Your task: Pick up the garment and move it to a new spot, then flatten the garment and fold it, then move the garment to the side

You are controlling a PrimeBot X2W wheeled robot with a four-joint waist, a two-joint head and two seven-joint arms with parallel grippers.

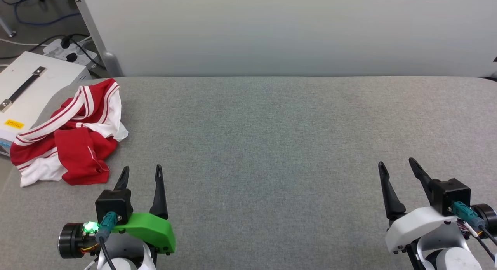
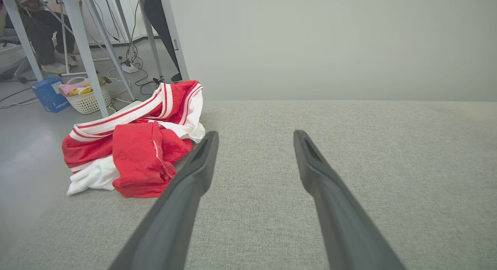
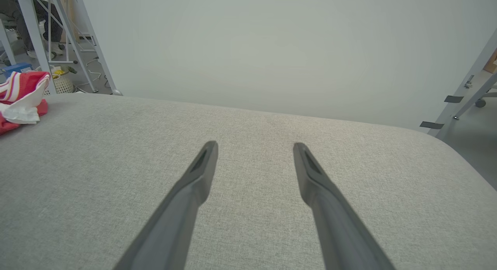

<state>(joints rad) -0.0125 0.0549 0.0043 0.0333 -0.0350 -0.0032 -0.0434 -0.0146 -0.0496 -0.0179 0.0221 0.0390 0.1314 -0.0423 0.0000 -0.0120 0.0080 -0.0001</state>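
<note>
Garment (image 1: 68, 136) crumpled on table (image 1: 271, 145) far-left edge; box (image 1: 27, 87) beside, left.

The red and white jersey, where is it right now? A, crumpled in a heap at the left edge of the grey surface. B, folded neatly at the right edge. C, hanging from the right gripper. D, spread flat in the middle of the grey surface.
A: the jersey lies bunched up at the left edge of the grey padded surface, just ahead of the open left gripper, which is not touching it.

Head view high, looking down; wrist views low over table (image 1: 271, 126), all sharing garment (image 1: 70, 141).
</note>
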